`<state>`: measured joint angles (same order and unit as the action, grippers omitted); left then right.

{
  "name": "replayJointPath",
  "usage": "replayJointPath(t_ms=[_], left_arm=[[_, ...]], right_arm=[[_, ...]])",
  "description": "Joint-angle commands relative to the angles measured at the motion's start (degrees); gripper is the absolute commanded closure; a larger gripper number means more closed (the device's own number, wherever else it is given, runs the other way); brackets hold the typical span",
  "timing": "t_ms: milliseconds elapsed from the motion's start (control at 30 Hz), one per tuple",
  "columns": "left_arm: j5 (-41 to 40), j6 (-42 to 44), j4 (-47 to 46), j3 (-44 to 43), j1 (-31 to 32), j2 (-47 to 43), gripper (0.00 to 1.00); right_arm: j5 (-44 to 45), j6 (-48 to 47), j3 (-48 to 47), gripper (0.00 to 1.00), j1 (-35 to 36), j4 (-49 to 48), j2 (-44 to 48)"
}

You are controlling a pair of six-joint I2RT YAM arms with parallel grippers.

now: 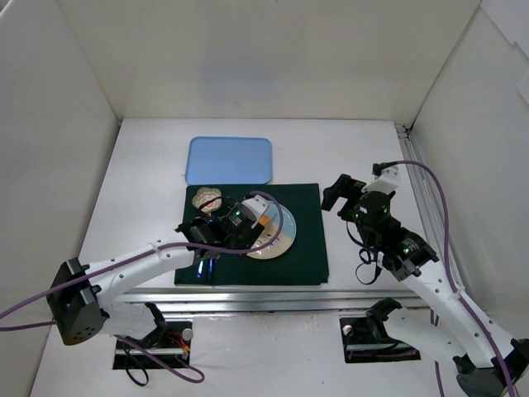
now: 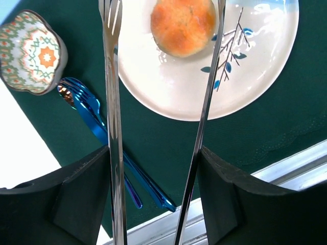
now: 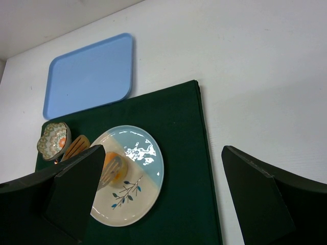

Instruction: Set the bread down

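The bread (image 2: 183, 25), a small round golden-brown bun, lies on the cream and blue plate (image 2: 245, 76) with a twig pattern, on its left half. My left gripper (image 2: 156, 168) hovers over the plate's near-left rim, shut on a pair of metal tongs (image 2: 113, 127). The tongs' two arms are spread and stand on either side of the bread, apart from it. In the right wrist view one slotted tong tip partly covers the bread (image 3: 106, 159). My right gripper (image 1: 339, 194) is open with nothing between its fingers, above the table just right of the mat.
A dark green mat (image 1: 302, 248) lies under the plate. A small flower-shaped patterned dish (image 2: 31, 53) and blue cutlery (image 2: 92, 112) lie on the mat's left part. A light blue tray (image 1: 230, 160) sits behind the mat. White walls enclose the table.
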<state>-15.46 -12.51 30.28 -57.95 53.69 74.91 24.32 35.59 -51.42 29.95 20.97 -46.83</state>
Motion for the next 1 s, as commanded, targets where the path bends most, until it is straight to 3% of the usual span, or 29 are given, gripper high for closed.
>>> replayJointPath(t_ms=[0, 300, 400, 533, 700, 967], left_arm=[[-2.90, -0.85, -0.05, -4.80, 0.45, -2.93, 0.41], [-7.30, 0.82, 1.79, -8.75, -2.18, -10.30, 0.36], [-4.67, 2.31, 2.85, -10.51, -8.50, -12.15, 0.35], [2.25, 4.25, 0.84, -12.44, -21.65, -13.30, 0.34], [8.86, 4.52, 0.92, -15.96, -32.06, -10.49, 0.34], [10.80, 4.87, -5.23, -7.26, -43.92, -11.64, 0.28]], right_arm=[[0.56, -0.61, -1.23, 0.02, -0.16, -2.43, 0.60], [-0.41, -0.70, -1.23, 0.02, -0.25, -2.43, 1.39], [-1.29, -0.88, -1.40, 0.03, -0.25, -2.43, 1.39], [-1.99, -0.97, -1.40, 0.02, -0.07, -2.43, 1.83], [-3.30, -1.14, -1.75, 0.02, -0.16, -2.43, 1.83], [-5.59, -1.23, -1.93, 0.03, -0.16, -2.43, 2.09]])
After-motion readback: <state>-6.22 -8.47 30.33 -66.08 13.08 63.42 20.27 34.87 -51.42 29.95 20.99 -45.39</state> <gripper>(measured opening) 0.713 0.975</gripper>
